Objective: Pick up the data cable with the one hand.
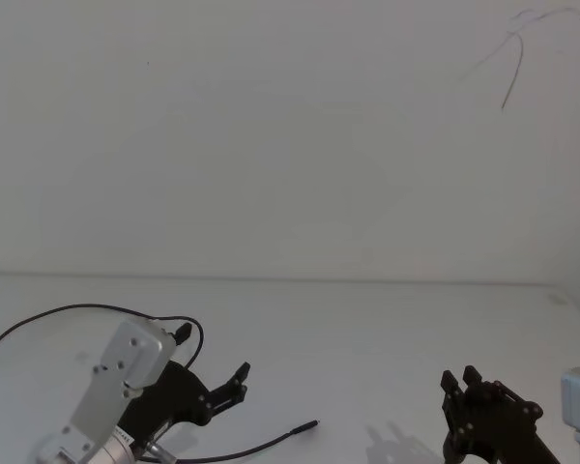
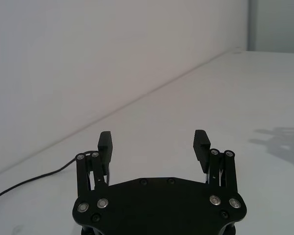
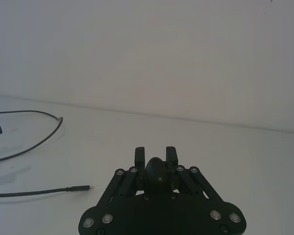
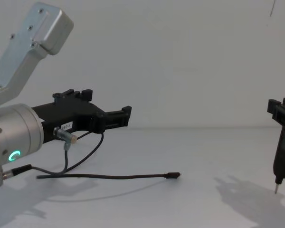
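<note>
We see the left gripper (image 2: 154,142) with its two black fingers (image 2: 106,145) spread wide apart and nothing between them. In the chest view it hangs clear above the table (image 1: 387,329), held roughly level and pointing in toward the middle. Behind it sits the silver cylindrical wrist (image 4: 16,137), which shows a green ring light. A silver arm link rises above the wrist up toward the right.

Below the left gripper and a little ahead of it, the data cable (image 4: 114,177) lies flat on the white surface, touched by neither finger. Its thin black line runs toward the middle and ends in a small dark plug (image 4: 172,175). We cannot tell how its far end runs under the gripper.

Well apart on the other side, the right gripper (image 3: 155,152) is closed around a dark pen-like tool (image 4: 282,156). The tool points straight down, its needle tip just above the table.
</note>
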### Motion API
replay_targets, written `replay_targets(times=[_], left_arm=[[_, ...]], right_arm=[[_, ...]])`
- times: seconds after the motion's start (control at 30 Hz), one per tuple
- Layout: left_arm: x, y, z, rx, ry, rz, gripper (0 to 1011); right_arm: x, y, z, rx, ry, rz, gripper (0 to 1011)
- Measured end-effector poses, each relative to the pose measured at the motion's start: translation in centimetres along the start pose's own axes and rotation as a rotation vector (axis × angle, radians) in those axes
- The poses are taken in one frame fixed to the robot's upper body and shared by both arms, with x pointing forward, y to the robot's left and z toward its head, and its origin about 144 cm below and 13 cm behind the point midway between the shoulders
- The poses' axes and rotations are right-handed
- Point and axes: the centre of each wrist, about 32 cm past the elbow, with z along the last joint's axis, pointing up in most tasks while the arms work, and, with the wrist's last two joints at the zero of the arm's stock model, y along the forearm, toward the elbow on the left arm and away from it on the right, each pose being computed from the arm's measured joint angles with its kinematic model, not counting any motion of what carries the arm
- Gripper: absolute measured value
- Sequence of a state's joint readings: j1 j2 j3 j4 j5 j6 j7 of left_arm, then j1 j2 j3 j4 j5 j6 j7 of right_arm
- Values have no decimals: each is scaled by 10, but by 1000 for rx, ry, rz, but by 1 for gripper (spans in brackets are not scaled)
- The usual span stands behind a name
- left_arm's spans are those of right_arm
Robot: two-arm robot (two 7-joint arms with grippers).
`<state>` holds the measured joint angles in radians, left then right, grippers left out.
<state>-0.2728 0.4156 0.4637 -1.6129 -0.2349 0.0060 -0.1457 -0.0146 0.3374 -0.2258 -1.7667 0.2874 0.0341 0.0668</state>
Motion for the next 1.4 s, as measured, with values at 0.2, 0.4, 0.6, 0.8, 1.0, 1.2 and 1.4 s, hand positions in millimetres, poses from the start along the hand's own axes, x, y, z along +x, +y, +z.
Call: replay_targets(times=[0.2, 0.4, 0.6, 0.8, 1.0, 1.2, 1.4], left_arm=[[11, -1, 2, 1, 1, -87, 1001], [21, -1, 3, 5, 1, -168, 1001], [33, -2, 4, 17, 7, -269, 1001], [46, -4, 3, 42, 12, -378, 1001], [57, -6, 1, 80, 16, -490, 1001], [64, -8, -3, 134, 21, -607, 1001], [67, -10, -7, 187, 11, -678, 1001]], right_arm=[[0, 0, 0, 0, 0, 0, 251], [0, 0, 0, 0, 0, 0, 251], [0, 0, 0, 0, 0, 0, 251], [0, 0, 0, 0, 0, 0, 251], [0, 0, 0, 0, 0, 0, 251], [0, 0, 0, 0, 0, 0, 251], [0, 0, 0, 0, 0, 0, 251]])
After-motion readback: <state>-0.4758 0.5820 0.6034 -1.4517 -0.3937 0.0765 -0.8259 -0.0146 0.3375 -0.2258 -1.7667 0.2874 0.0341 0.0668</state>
